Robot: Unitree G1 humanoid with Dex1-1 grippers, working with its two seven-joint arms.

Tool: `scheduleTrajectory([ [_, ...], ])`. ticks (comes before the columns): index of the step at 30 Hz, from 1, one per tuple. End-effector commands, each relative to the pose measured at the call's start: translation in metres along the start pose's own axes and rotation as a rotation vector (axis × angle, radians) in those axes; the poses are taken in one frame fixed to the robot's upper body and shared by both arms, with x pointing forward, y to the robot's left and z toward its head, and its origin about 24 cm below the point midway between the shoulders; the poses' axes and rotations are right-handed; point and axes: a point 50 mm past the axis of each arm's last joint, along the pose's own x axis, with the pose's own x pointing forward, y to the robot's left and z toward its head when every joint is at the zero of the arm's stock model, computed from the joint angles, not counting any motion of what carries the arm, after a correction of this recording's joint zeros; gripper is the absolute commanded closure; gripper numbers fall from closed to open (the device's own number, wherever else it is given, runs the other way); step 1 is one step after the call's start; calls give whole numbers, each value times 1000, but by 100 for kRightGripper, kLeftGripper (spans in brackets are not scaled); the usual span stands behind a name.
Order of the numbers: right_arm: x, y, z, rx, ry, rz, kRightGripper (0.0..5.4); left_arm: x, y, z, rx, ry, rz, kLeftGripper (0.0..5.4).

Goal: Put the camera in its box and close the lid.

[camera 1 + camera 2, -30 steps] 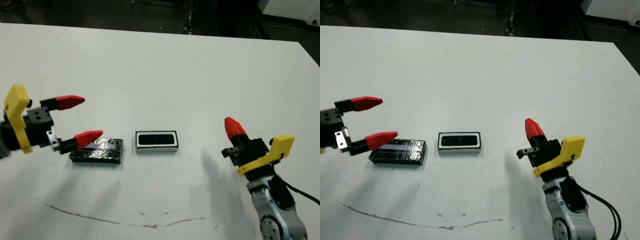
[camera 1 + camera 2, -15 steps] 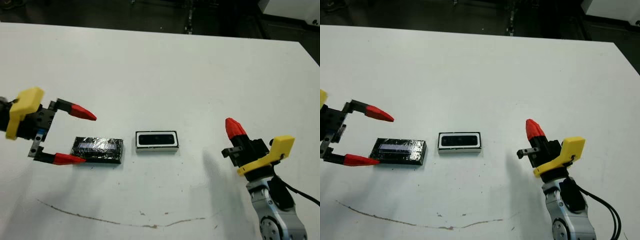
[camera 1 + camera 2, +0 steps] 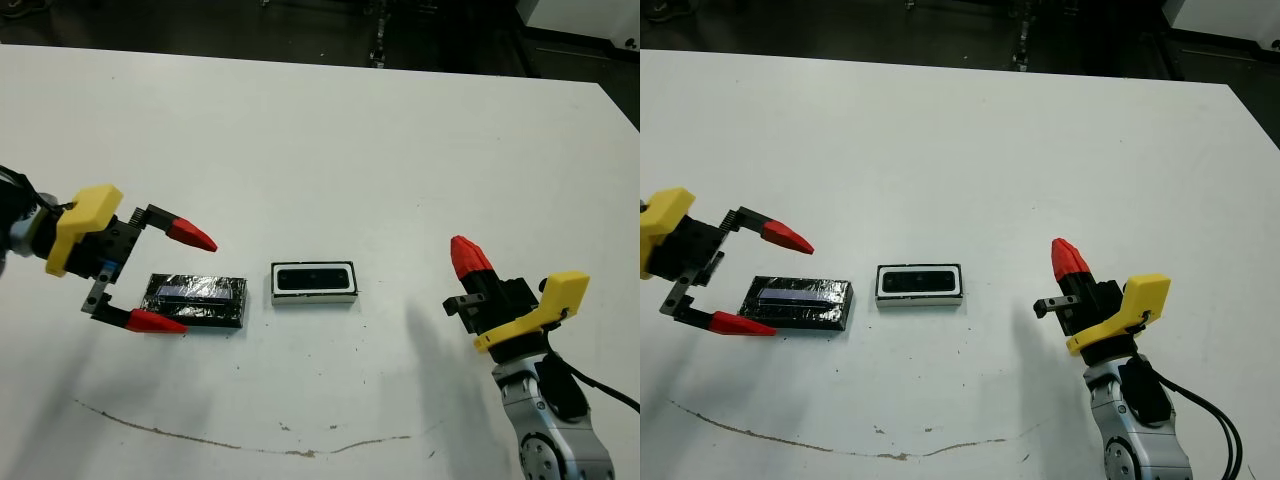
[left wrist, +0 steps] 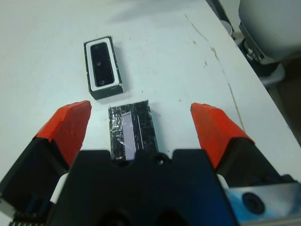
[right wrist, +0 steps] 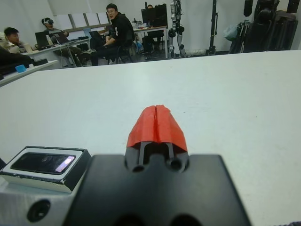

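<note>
Lid, flat black crinkly-foil rectangle, just left of white-rimmed tray box holding slim black camera. Left gripper wide open, above lid's left end; long axis along jaw approach. Right gripper pinched closed, well right of box.

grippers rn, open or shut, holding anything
Left tool: open, empty, fingers above the end of the lid.
Right tool: shut, empty, off to the side of the box.
</note>
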Motion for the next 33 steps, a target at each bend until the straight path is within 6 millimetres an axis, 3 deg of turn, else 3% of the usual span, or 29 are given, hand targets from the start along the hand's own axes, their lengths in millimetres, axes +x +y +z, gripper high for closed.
scheduleTrajectory([
  [1,-3,-4,-3,0,24,-12,538,6,-4,-13,-62,-33,0,0],
  [12,-3,-4,-5,-6,31,-16,538,20,-9,-27,-42,-82,-23,0],
  [33,-4,-4,-6,7,38,0,538,26,-14,-50,-200,-64,12,0],
])
